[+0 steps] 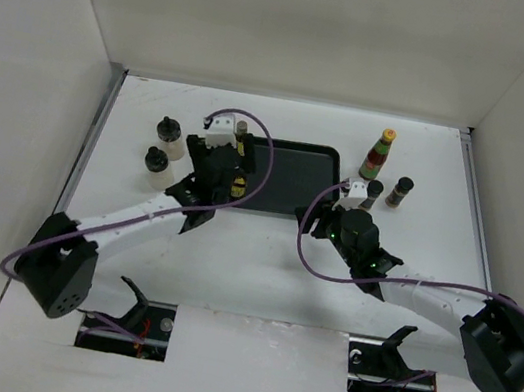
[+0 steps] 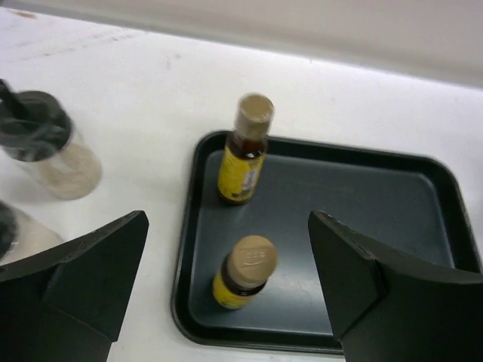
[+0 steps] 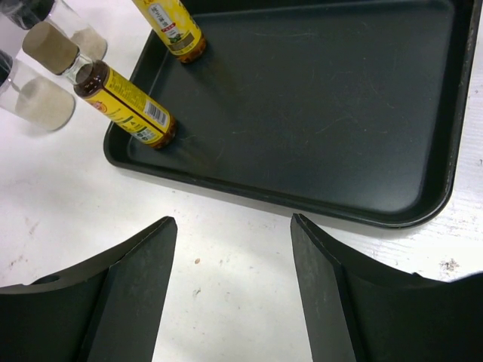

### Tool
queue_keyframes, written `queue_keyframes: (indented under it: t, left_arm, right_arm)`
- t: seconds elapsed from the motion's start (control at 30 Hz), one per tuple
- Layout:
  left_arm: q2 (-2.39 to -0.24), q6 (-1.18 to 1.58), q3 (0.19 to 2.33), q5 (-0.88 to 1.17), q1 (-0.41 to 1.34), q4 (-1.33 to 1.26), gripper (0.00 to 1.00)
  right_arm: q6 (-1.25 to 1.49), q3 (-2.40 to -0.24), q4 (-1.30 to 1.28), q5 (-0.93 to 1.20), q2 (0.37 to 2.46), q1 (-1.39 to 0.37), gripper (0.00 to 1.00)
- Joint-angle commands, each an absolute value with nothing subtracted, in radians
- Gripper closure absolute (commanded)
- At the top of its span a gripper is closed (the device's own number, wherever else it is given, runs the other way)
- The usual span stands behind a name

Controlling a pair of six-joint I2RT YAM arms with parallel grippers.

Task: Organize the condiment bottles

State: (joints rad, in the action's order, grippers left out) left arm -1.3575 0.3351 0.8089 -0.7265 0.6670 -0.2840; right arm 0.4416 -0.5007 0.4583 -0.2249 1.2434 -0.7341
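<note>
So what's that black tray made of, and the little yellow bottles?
The tray looks like dark plastic or coated metal: matte, with fine scratches. The yellow-labelled bottles look like clear glass or plastic holding dark sauce, with printed labels and tan caps.

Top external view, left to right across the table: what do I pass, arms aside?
pale black-capped bottles → yellow-labelled bottles at the tray's left edge → black tray, bare part → red bottle and a dark jar, overlapping, order unclear → rightmost dark jar
</note>
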Motion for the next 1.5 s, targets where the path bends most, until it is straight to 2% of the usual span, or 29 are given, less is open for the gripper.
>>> queue_keyframes:
  t: [0.0,0.13,0.27,0.47,1.0,1.1,1.23,1.3,1.47]
  left_arm:
    - [-1.209,0.34,0.833,-0.807,0.63,-0.184,0.11]
    - [-1.097,0.405,0.756,-0.85,0.567,-0.08,0.11]
    - [-1.055,0.543,0.666,-0.805,0.44,-0.002,0.11]
    - [-1.186,0.606,0.699,-0.749,0.256,-0.024,0.12]
    - [-1.411,0.598,0.804,-0.649,0.131,-0.091,0.19]
    - [-1.434,0.598,0.813,-0.647,0.131,-0.097,0.26]
    - [-1.443,0.595,0.798,-0.647,0.128,-0.118,0.52]
    - [-1.437,0.595,0.782,-0.644,0.128,-0.126,0.61]
    - [-1.287,0.601,0.723,-0.693,0.133,-0.129,0.7]
  right_arm:
    - [0.442,-0.506,0.512,-0.236,1.223,-0.728,0.31]
    - [0.44,-0.503,0.511,-0.264,1.206,-0.729,0.28]
    - [0.439,-0.511,0.503,-0.267,1.215,-0.729,0.26]
    - [0.433,-0.522,0.499,-0.264,1.247,-0.729,0.22]
    - [0.422,-0.543,0.491,-0.265,1.27,-0.762,0.21]
    - [0.416,-0.546,0.489,-0.267,1.272,-0.771,0.21]
    - [0.414,-0.545,0.488,-0.268,1.269,-0.771,0.21]
    - [0.414,-0.543,0.489,-0.268,1.264,-0.771,0.21]
    - [0.414,-0.534,0.494,-0.268,1.246,-0.771,0.21]
